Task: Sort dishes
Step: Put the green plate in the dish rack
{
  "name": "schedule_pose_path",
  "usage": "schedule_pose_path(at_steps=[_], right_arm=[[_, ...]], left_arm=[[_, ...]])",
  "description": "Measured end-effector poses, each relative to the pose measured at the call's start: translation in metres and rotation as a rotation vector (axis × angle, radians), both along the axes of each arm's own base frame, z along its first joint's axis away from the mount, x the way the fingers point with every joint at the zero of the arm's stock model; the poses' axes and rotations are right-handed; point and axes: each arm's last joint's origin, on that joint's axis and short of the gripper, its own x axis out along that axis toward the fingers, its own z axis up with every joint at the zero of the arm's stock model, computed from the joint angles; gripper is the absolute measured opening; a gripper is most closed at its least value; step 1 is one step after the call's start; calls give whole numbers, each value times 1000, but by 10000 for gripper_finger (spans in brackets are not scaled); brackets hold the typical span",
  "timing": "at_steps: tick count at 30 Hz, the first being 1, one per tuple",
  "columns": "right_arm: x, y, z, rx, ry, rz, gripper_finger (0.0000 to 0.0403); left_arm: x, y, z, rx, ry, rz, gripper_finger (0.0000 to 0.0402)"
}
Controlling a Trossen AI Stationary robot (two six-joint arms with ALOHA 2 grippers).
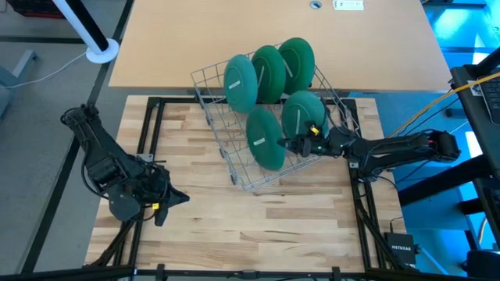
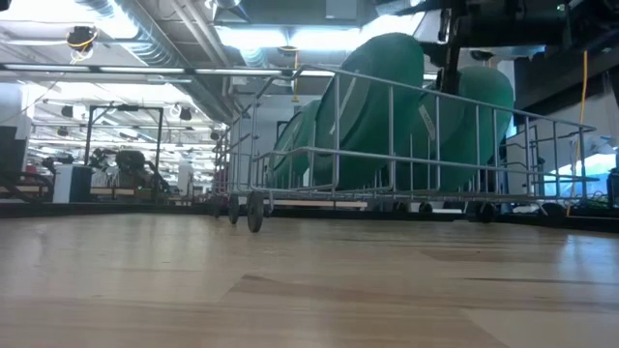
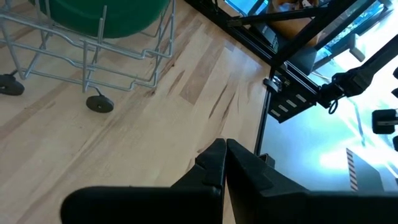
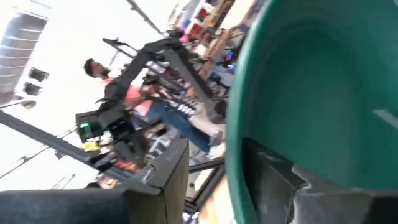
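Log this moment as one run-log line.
task: sort dishes | right gripper: open, fingers straddling front plate in wire rack | left gripper: shut, waiting over table's left | plates in rack: five

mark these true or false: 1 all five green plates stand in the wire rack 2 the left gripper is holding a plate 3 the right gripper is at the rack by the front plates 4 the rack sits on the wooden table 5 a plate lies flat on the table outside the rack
1. True. Five green plates stand on edge in the wire rack.
2. False. The left gripper is shut on nothing, resting over the table's left part, away from the rack.
3. True. The right gripper is at the rack, its open fingers either side of a front plate's rim.
4. True. The rack stands on the wooden table on its small feet.
5. False. No plate lies on the table outside the rack.
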Motion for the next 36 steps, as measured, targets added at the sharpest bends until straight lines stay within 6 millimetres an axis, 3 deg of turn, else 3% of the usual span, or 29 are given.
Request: schedule_pose_path(at_steps=[11,22,36], right_arm=[[-4,-4,-14,16,168,-50,134],[-8,-6,-13,19,176,-47,134],[-12,-14,30,17,249,-31,133]], left_arm=[[0,0,0,0,0,0,4],[0,0,0,-1,-1,0,4],[0,0,0,0,0,0,4]])
